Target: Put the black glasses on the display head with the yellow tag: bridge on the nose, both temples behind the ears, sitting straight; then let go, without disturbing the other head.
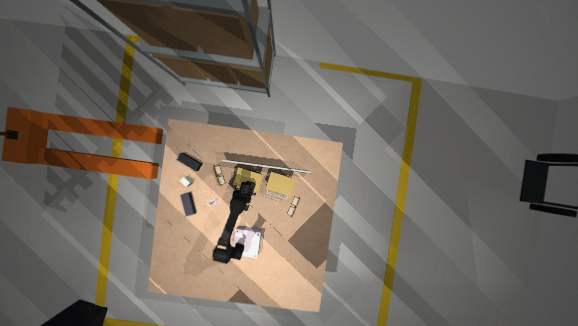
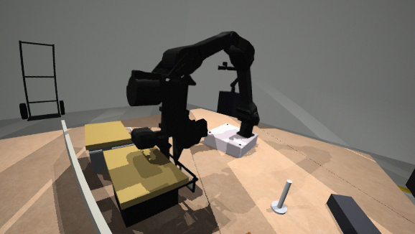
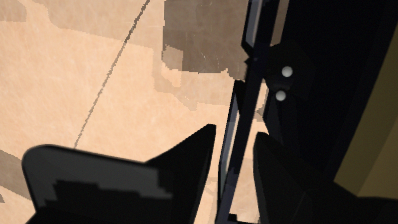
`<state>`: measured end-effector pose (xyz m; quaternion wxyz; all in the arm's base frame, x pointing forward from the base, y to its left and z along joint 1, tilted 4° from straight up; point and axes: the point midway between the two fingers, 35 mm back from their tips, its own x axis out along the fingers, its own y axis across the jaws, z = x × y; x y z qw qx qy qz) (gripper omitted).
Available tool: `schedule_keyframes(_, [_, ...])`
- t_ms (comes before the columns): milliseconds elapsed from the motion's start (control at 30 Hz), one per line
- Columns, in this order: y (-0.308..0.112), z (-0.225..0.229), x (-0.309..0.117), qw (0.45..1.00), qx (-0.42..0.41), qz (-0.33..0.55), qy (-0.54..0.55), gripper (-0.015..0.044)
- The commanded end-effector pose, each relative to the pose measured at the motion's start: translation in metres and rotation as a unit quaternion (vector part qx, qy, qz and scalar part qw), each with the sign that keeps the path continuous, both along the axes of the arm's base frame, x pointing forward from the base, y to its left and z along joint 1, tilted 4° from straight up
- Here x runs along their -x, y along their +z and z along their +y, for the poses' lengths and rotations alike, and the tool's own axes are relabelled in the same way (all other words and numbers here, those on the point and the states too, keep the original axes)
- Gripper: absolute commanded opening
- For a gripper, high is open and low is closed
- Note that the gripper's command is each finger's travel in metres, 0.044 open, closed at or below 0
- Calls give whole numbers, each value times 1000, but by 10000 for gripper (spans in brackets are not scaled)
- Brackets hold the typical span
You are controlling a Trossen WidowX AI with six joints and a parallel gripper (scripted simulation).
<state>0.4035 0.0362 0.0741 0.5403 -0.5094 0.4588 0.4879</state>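
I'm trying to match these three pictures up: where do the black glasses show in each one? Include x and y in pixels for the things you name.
Top: not distinguishable; the end effector point(image 1: 246, 189) point(image 2: 176, 161) point(image 3: 234, 136) covers that area.
Exterior: black glasses point(image 2: 194, 178) point(image 3: 243, 145), lower centre, at the nearer head's front edge.
Wrist: a dark strip running from top centre to bottom centre.
Shared landmark: that head's yellow top point(image 1: 242, 175) point(image 2: 126, 172) point(image 3: 382, 165).
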Motion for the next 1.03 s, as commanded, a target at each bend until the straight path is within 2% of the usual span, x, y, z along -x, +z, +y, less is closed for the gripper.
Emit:
schedule_keyframes(0, [0,0,0,1000,0,0,0,108])
schedule_keyframes(133, [5,0,0,1000,1,2,0,108])
schedule_keyframes(267, [30,-3,4,1000,5,10,1,108])
schedule_keyframes(567, [32,-3,5,1000,5,11,1,108])
schedule_keyframes(800, [36,-3,40,1000,5,12,1,108])
schedule_keyframes(1000, [39,-3,51,1000,5,13,1,108])
